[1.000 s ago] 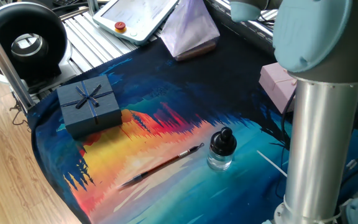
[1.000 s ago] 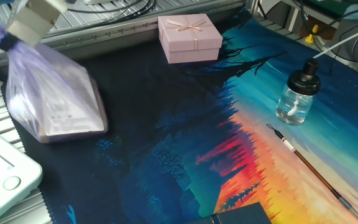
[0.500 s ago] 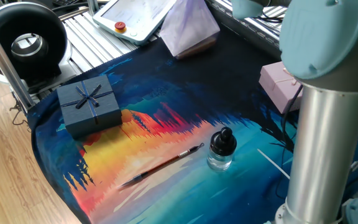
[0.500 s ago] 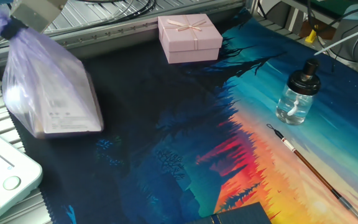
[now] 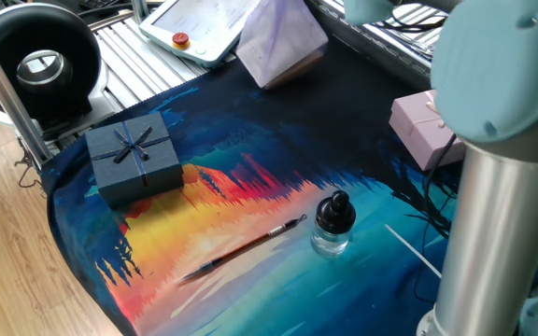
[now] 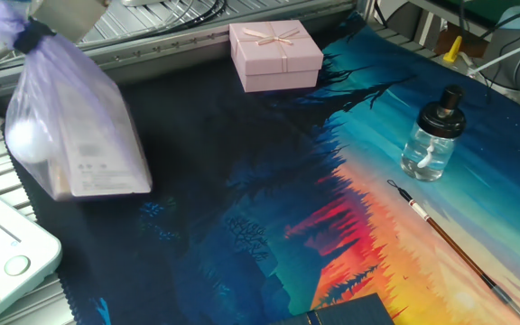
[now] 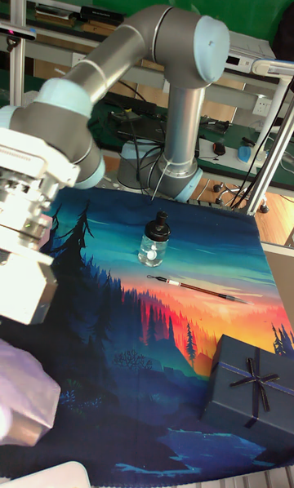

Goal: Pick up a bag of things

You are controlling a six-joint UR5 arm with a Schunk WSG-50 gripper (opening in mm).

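The bag of things [image 6: 75,126] is a pale lilac crinkled plastic bag with a flat pinkish-brown pack inside. It stands steeply tilted at the far left of the painted mat. My gripper [image 6: 32,38] is shut on its gathered top, with the neck bunched above the fingers. The bag's lower edge is at or just above the dark cloth; I cannot tell which. In one fixed view the bag [image 5: 283,42] shows at the top, beside the teach pendant. In the tall view my gripper [image 7: 23,308] hangs over the bag [image 7: 20,406] at the lower left.
A pink gift box with a bow [image 6: 274,54] sits behind on the mat. A dark blue gift box [image 5: 134,156], an ink bottle [image 6: 431,135] and a brush [image 6: 445,239] lie on the painted mat [image 6: 269,208]. The teach pendant [image 5: 199,23] lies next to the bag.
The gripper has risen a little with the bag's neck in it. The bag has tipped more upright and its lower edge has drawn slightly left.
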